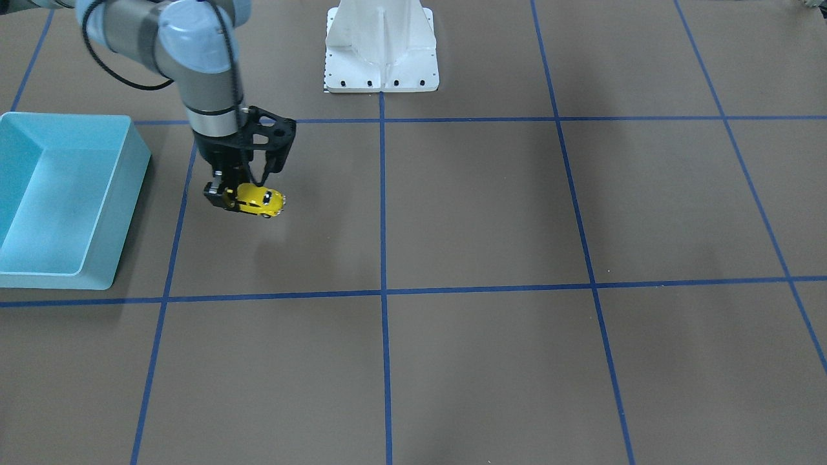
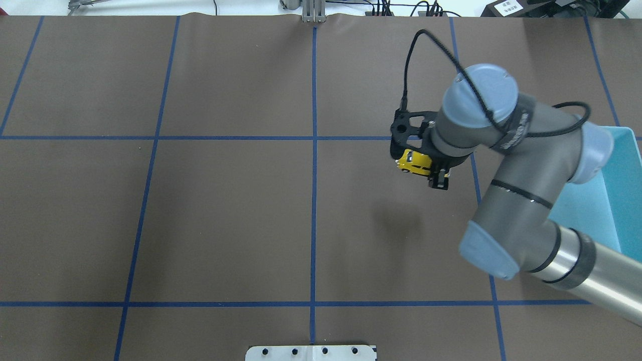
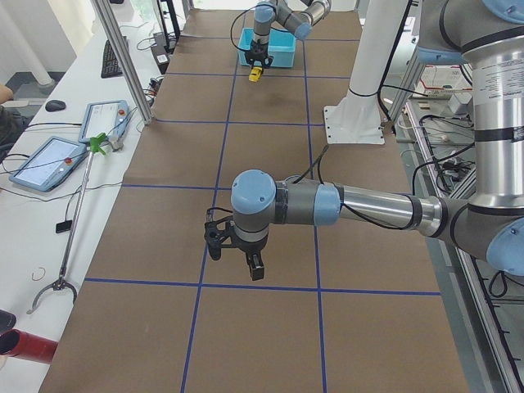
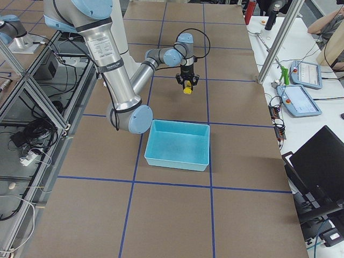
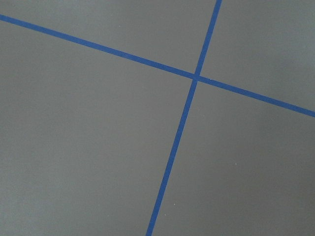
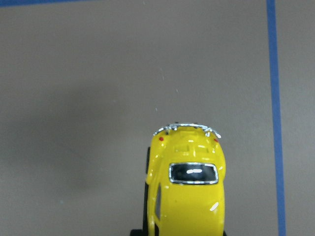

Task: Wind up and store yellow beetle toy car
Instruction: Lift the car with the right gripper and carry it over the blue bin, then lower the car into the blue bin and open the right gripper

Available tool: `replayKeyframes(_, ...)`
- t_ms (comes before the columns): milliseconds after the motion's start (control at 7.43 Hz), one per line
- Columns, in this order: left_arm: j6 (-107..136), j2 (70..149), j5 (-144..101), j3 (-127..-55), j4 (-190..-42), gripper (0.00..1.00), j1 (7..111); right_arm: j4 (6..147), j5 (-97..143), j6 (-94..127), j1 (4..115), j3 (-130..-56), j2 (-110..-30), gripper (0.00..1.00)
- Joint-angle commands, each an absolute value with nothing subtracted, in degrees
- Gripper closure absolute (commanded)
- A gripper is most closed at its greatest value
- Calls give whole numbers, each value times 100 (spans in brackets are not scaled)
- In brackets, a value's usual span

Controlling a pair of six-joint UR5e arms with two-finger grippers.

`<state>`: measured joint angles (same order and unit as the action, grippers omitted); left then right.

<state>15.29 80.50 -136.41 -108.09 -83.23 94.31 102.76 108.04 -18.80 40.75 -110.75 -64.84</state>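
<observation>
The yellow beetle toy car (image 1: 261,201) hangs in the air above the brown table, held by one end in my right gripper (image 1: 227,197), which is shut on it. The car also shows in the overhead view (image 2: 414,162), the exterior right view (image 4: 187,90) and, from close above, the right wrist view (image 6: 187,191). It is well clear of the table and casts a shadow below. My left gripper (image 3: 237,258) shows only in the exterior left view, high over the table's other half. It is open.
A light blue open bin (image 1: 132,187) stands on the table beside the right arm, also in the overhead view (image 2: 624,165) and the exterior right view (image 4: 180,161). The white robot base (image 1: 381,64) stands at the table's edge. Blue tape lines grid the brown table.
</observation>
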Motion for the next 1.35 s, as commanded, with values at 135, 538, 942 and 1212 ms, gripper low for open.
replayKeyframes(135, 1529, 8051, -13641, -10784, -8323, 0, 9431, 10240, 11801, -3140, 5918, -11171, -7581, 97)
replayKeyframes(538, 1521, 8059, -13458, -10775, -8332, 0, 9431, 8552, 12198, -2816, 6539, -11136, -9520, 97)
replayKeyframes(942, 1521, 8077, -13403, -10775, -8323, 0, 9431, 7541, 12709, -1960, 6539, -10662, -9923, 92)
replayKeyframes(1212, 1521, 8077, -13403, -10775, -8314, 0, 9431, 7532, 12700, -1907, 6530, -10303, -9739, 84)
